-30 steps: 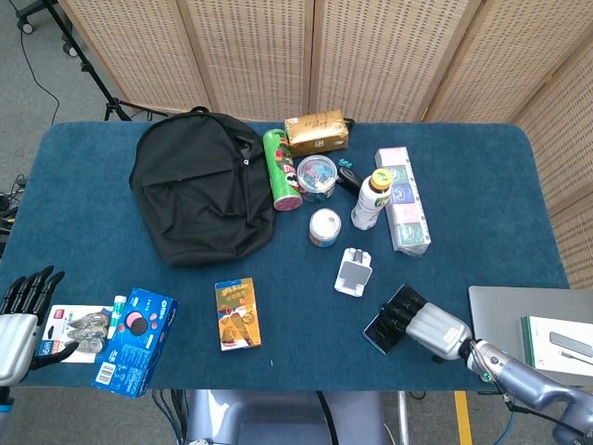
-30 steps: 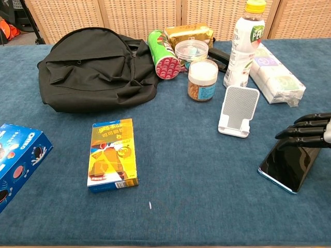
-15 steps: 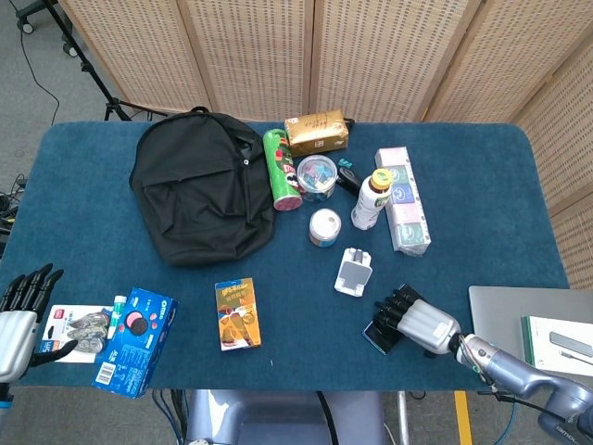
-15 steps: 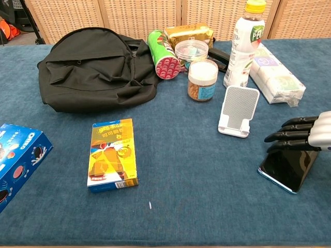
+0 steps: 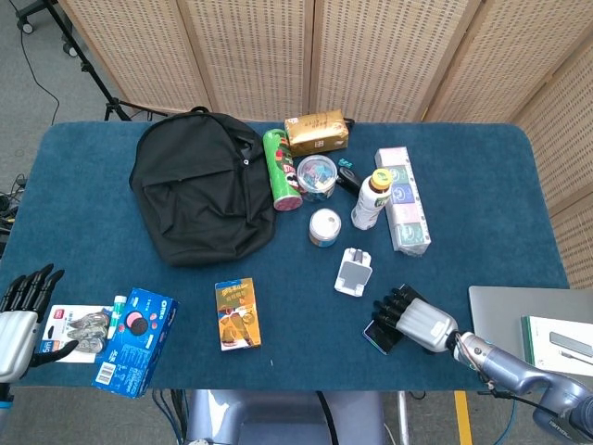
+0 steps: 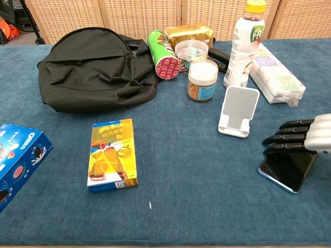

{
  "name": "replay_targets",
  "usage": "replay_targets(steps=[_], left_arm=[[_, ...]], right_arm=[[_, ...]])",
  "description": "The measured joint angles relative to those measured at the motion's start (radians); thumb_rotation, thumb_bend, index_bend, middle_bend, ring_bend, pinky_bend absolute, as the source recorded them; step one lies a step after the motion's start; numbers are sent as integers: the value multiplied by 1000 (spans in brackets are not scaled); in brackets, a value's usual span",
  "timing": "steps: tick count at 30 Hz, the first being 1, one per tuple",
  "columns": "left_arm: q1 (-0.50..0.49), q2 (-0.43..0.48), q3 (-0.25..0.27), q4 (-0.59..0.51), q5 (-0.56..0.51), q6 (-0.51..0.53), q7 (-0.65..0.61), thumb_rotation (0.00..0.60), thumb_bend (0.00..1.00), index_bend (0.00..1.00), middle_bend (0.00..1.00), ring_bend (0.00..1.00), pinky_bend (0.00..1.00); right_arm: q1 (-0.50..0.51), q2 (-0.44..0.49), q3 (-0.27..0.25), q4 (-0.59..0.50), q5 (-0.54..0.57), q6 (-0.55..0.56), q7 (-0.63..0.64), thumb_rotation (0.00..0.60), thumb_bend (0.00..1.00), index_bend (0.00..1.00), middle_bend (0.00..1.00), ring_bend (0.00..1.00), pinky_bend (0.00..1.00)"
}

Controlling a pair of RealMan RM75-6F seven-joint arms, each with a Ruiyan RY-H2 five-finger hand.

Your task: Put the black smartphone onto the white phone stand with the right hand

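1. Two hands show: the right hand point(image 6: 302, 137) is down at the phone point(image 6: 286, 168), fingers close together, holding nothing.
2. Flat on the blue tabletop point(image 6: 196, 186), the phone lies near the white stand point(image 6: 238, 110), not on it.
3. At the tabletop's near left edge, the left hand point(image 5: 18, 320) is held raised with fingers spread beside a blue cookie box point(image 5: 136, 339).

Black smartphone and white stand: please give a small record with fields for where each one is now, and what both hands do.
smartphone: black smartphone lies flat on the blue table, near the front right edge
stand: white phone stand upright, holds nothing
right robot hand: right hand over the phone's far end, fingers extended; contact unclear
left robot hand: left hand at the table's left edge, fingers spread, holds nothing
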Motion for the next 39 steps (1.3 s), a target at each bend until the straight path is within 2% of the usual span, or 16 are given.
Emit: replay_targets(steps=[5, 8, 10, 13, 15, 18, 22, 27, 34, 39], left_arm=[[-1, -2, 1, -1, 0, -1, 5, 600, 0, 0, 0, 0, 0], [0, -3, 3, 0, -2, -2, 5, 600, 0, 0, 0, 0, 0], [0, -2, 3, 0, -4, -3, 1, 600, 0, 0, 0, 0, 0], [1, 2, 3, 2, -2, 1, -10, 600, 0, 0, 0, 0, 0], [1, 3, 4, 3, -2, 0, -14, 600, 0, 0, 0, 0, 0], [0, 4, 4, 3, -2, 0, -16, 600, 0, 0, 0, 0, 0], [0, 4, 4, 3, -3, 0, -16, 600, 0, 0, 0, 0, 0], [-1, 3, 5, 2, -2, -2, -12, 600, 0, 0, 0, 0, 0], [-2, 4, 7, 0, -4, -5, -10, 600, 0, 0, 0, 0, 0], [0, 10, 7, -4, 0, 1, -22, 600, 0, 0, 0, 0, 0]], right_arm=[[7, -19, -5, 19, -5, 17, -2, 600, 0, 76, 0, 0, 0], [15, -26, -3, 21, 0, 9, -9, 600, 0, 142, 15, 0, 0], [18, -32, -3, 23, 7, -1, -15, 600, 2, 238, 75, 14, 15], [15, -51, -3, 43, 10, 8, -13, 600, 56, 392, 267, 150, 125], [9, -68, -5, 68, 3, 43, -3, 600, 141, 489, 405, 280, 252], [0, -94, -12, 115, -13, 109, 29, 600, 243, 573, 497, 372, 331], [-16, -122, -24, 182, -38, 206, 84, 600, 306, 589, 520, 403, 343], [-36, -138, -34, 241, -55, 303, 145, 600, 311, 590, 521, 404, 344], [-43, -92, -20, 207, -49, 368, 145, 600, 311, 589, 521, 404, 344], [-41, -62, 7, 183, -53, 408, 64, 600, 337, 589, 520, 404, 344]])
